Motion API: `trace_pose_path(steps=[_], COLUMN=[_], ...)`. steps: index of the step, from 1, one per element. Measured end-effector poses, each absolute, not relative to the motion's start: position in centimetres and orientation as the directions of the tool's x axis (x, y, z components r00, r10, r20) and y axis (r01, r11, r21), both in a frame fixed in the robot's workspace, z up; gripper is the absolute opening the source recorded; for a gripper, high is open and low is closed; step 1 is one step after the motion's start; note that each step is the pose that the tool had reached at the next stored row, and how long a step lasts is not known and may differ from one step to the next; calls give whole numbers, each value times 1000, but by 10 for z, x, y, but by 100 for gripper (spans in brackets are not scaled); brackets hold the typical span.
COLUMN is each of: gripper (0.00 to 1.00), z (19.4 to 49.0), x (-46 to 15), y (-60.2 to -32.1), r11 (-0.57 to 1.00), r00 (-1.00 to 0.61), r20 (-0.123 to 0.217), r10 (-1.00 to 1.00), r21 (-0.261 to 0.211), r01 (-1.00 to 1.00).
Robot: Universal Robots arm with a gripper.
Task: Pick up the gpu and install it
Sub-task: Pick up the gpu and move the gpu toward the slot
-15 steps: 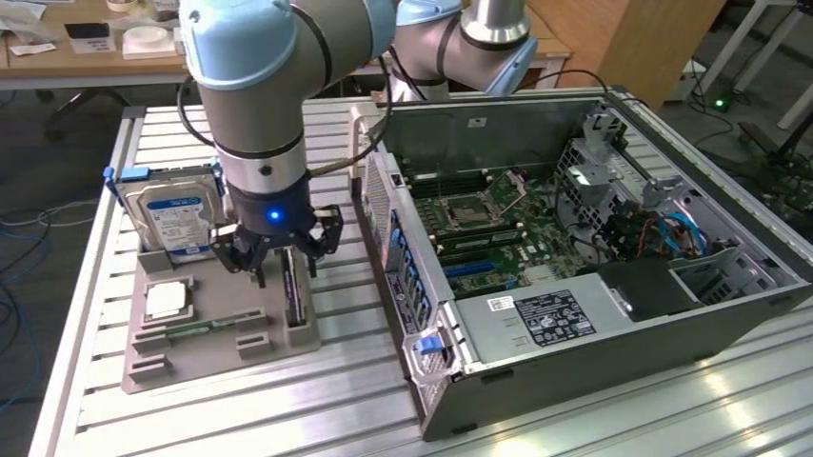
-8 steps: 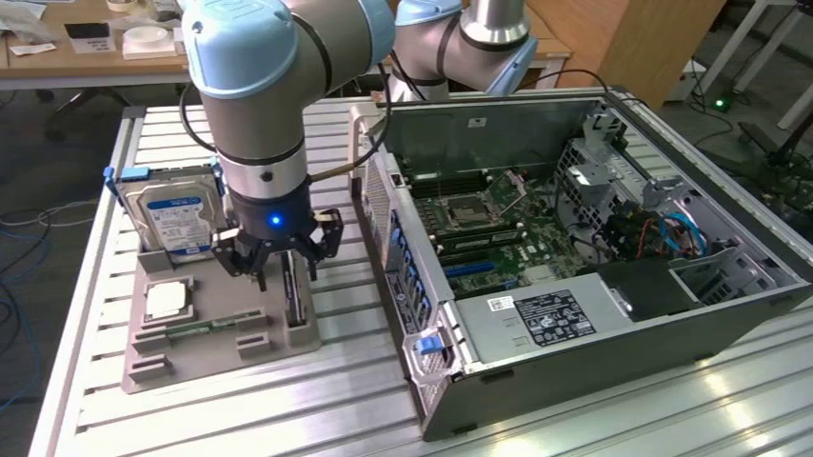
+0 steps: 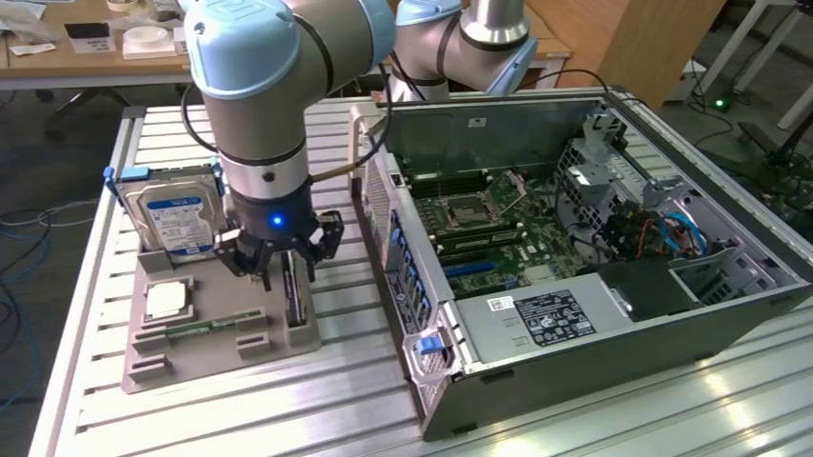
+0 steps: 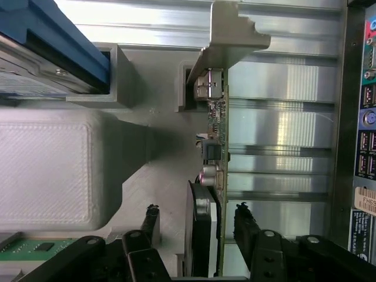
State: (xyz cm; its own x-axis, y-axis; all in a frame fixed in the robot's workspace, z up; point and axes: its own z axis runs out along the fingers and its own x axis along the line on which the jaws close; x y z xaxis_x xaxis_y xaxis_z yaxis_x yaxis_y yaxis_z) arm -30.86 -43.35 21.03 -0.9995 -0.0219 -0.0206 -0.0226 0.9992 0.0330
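The gpu (image 3: 296, 309) stands on edge in a slot of the grey holder tray (image 3: 190, 362), at the side nearest the computer case. In the wrist view the gpu (image 4: 215, 135) is seen edge-on, a thin card with small components and a silver end bracket (image 4: 235, 35). My gripper (image 3: 289, 279) hangs straight above it. It is open, and the gripper (image 4: 197, 214) has one black finger (image 4: 151, 223) on each side of the card's near end. Gaps show between the fingers and the card.
An open computer case (image 3: 572, 314) lies at the exterior view's right, motherboard (image 3: 496, 238) exposed, its rear ports (image 4: 365, 135) close beside the card. The tray also holds an upright hard drive (image 3: 175, 224), a white-topped chip (image 3: 168, 300) and a green memory stick (image 4: 35, 247).
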Motion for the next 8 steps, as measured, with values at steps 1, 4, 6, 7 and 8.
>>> trace_pose_path(steps=[1, 4, 6, 7, 8], gripper=[65, 58, 57, 50, 50], z=[210, 210, 210, 210, 210], x=[-308, -307, -307, -307, -307], y=[-433, -433, -434, -434, -434], r11=[999, 999, 999, 999, 999], r00=[-1000, -1000, -1000, -1000, -1000], r20=[-21, -20, -20, -21, -21], r10=[-22, -22, -22, -21, -20], r21=[33, 33, 33, 33, 33], r01=[-23, -22, -22, -22, -21])
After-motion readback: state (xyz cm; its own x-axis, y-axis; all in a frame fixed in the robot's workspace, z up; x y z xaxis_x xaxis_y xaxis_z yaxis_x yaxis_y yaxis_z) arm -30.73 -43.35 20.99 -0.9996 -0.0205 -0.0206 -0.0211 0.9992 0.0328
